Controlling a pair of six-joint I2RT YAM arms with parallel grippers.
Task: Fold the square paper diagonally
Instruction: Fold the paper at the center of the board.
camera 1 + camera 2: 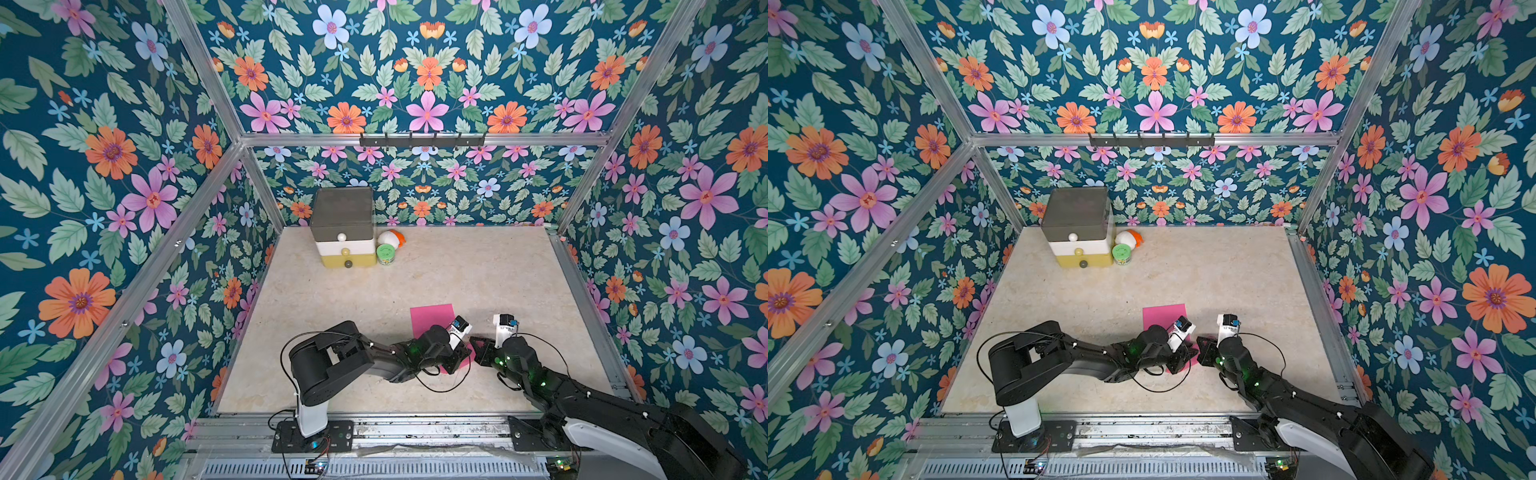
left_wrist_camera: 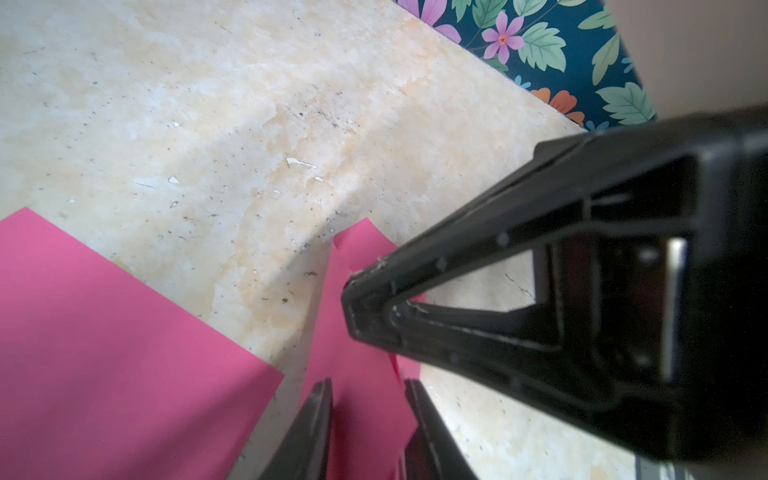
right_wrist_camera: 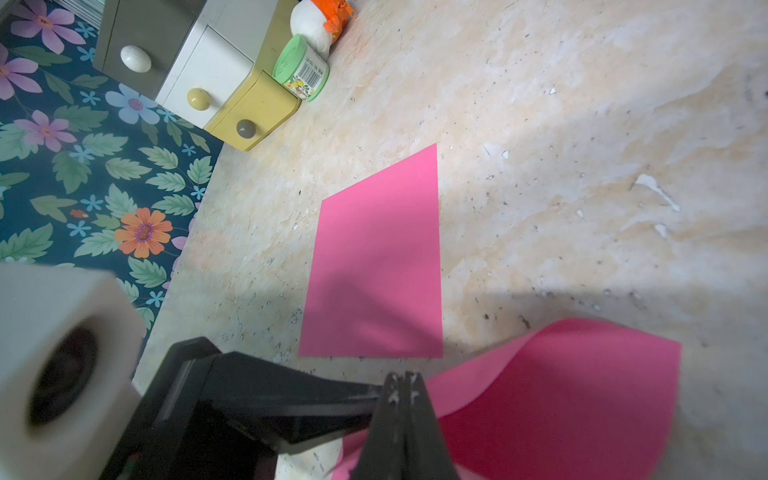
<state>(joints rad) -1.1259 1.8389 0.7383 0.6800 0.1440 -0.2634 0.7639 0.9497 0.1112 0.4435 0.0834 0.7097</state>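
Progress is judged to be early: no crease has been made yet. In both top views, the drawer unit (image 1: 340, 232) and the green-lidded tub (image 1: 387, 253) are seen left of centre at the back, well apart from the work. Lower and just right of centre, the square paper (image 1: 432, 318) is laid on the table (image 1: 498, 282), curled and raised, with a separate flat pink sheet beyond it. At the bottom centre of the left wrist view, the left gripper (image 2: 368, 384) is shown with jaws apart and the raised strip of paper between them, not clamped. To its right, the right gripper (image 2: 355, 303) is seen with jaws closed, apparently pinched on the raised edge. The carrying of a corner across to the opposite one, and the pressing of the fold, are left to be done.
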